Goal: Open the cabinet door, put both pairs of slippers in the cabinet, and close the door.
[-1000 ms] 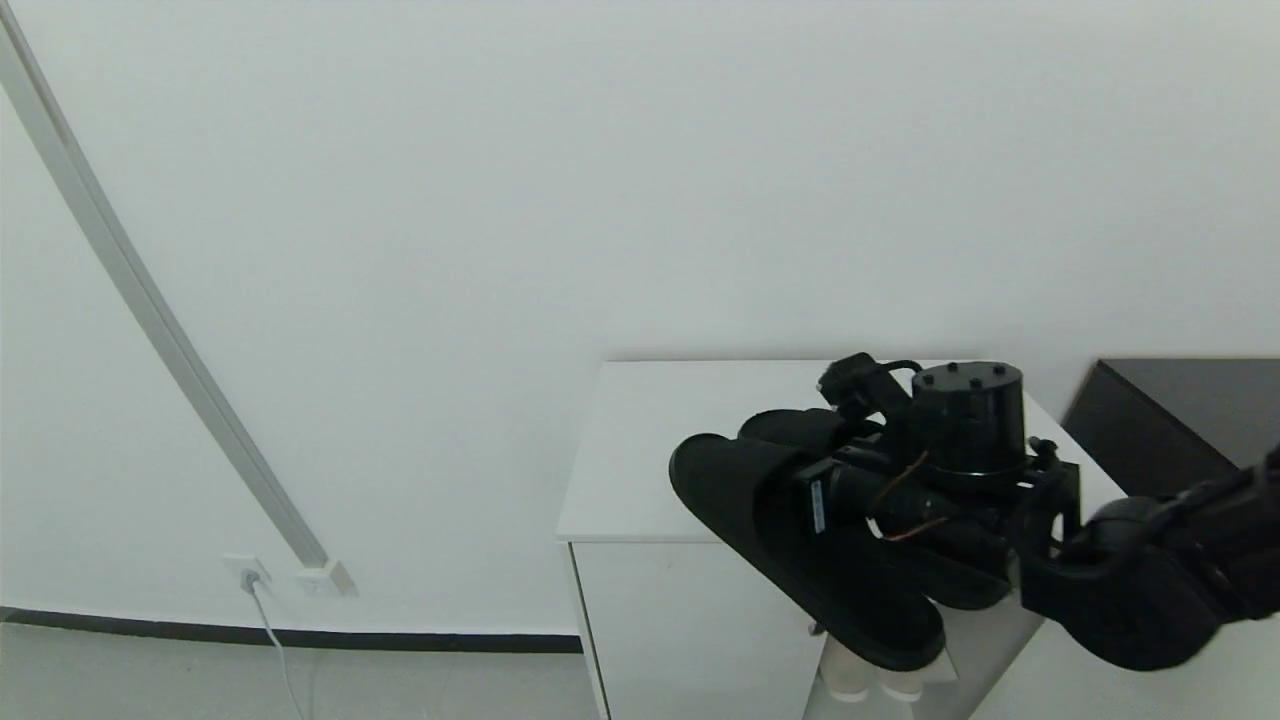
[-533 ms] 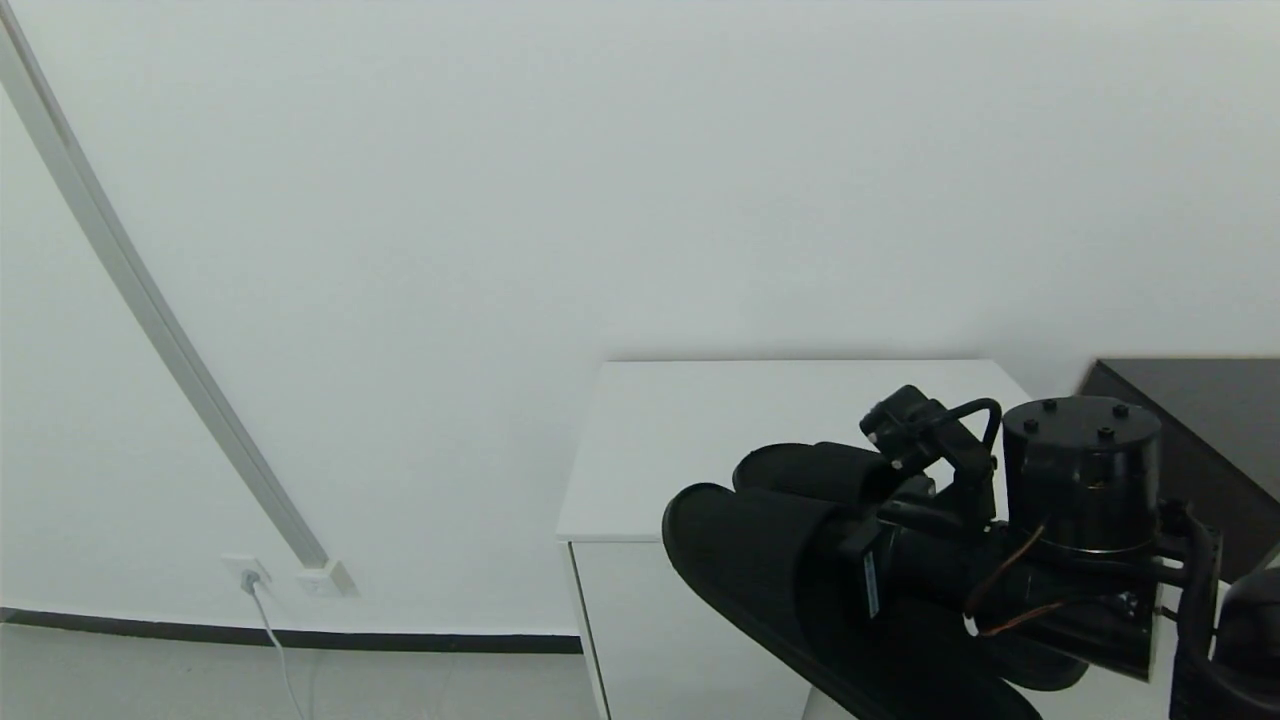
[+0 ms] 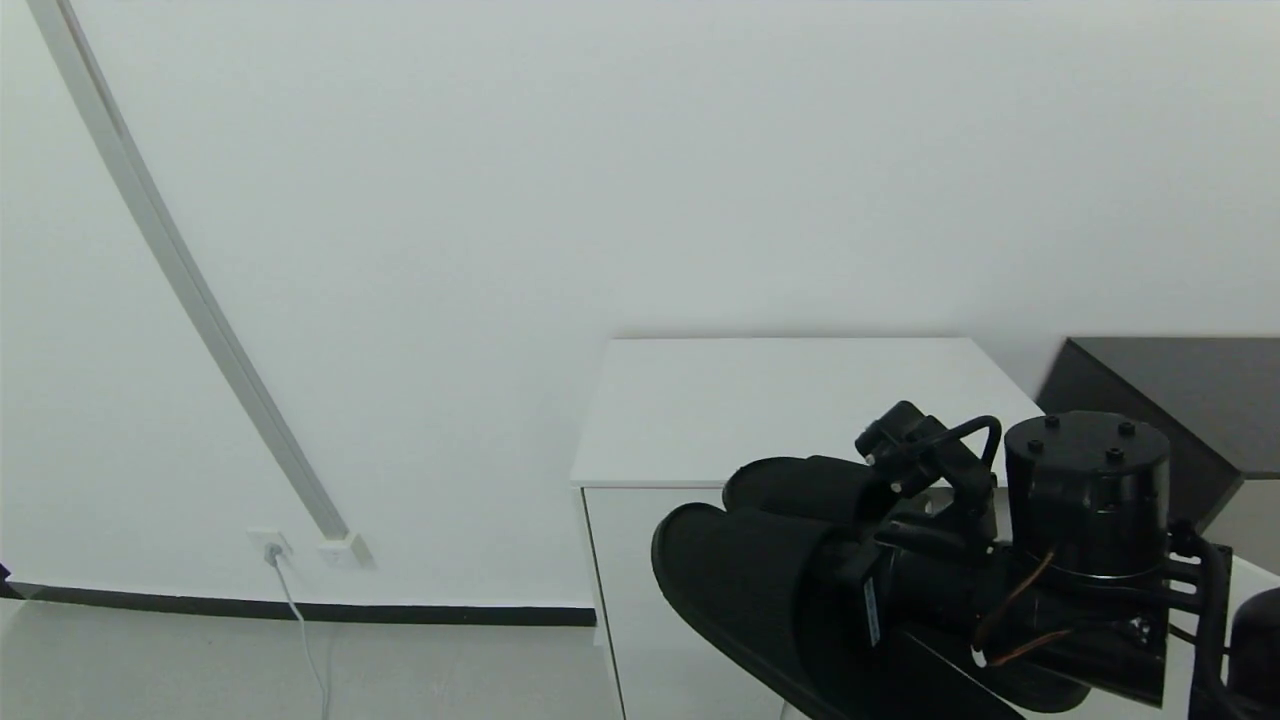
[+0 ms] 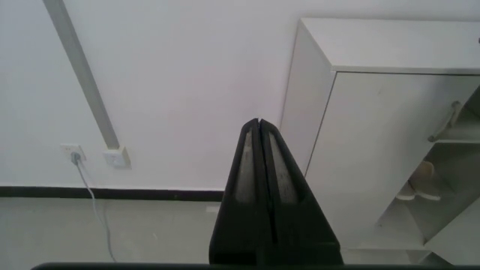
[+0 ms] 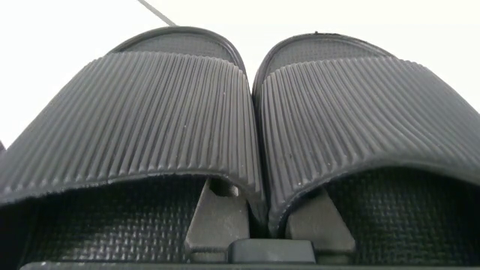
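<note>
My right gripper [image 5: 262,206] is shut on a pair of black ribbed slippers [image 5: 150,112], one finger under each strap, pinching the inner strap edges together. In the head view the black slippers [image 3: 745,560] hang side by side in front of the white cabinet [image 3: 780,400], toes toward the left. My left gripper [image 4: 259,135] is shut with nothing in it, off the cabinet's [image 4: 375,172] left side. The cabinet door with its handle [image 4: 445,121] is shut; a pale pair of slippers [image 4: 422,180] lies on a shelf in the open part to its right.
A dark tabletop [image 3: 1180,385] adjoins the cabinet on the right. A slanted grey conduit [image 3: 180,270] runs down the white wall to a socket with a cable [image 3: 270,550]. Bare floor lies left of the cabinet.
My right arm came nearer with the black slippers, from over the cabinet's top edge to in front of it. The head camera has shifted slightly.
</note>
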Motion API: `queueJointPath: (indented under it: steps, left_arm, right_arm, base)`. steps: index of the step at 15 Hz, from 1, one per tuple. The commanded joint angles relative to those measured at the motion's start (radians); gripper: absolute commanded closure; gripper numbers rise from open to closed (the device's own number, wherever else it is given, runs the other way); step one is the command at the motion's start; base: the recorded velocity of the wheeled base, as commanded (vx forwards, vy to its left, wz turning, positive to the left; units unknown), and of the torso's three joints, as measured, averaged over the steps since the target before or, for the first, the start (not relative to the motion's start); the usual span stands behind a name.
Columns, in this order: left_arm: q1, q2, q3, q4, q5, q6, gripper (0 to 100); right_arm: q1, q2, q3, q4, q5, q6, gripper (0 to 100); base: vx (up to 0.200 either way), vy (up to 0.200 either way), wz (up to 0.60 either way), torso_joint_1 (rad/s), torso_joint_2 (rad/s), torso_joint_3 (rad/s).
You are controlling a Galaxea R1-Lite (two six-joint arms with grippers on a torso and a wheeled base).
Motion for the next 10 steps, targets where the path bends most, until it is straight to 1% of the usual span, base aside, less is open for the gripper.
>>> queueJointPath:
  steps: [1, 5, 10]
  left_arm:
    - [0.0, 0.0, 0.0, 0.0, 0.0, 0.0, 100]
    - [0.0, 0.0, 0.0, 0.0, 0.002, -0.002, 100]
    - [0.0, 0.0, 0.0, 0.0, 0.0, 0.0, 100]
  right_arm:
    - [0.004, 0.003, 0.001, -0.002, 0.005, 0.0, 100]
    - [0.004, 0.012, 0.036, -0.099, 0.001, -0.001, 100]
    - [0.004, 0.013, 0.047, -0.108, 0.008, -0.018, 100]
  base:
    - [0.0, 0.0, 0.0, 0.0, 0.0, 0.0]
    - [0.0, 0.0, 0.0, 0.0, 0.0, 0.0]
    - [0.0, 0.0, 0.0, 0.0, 0.0, 0.0]
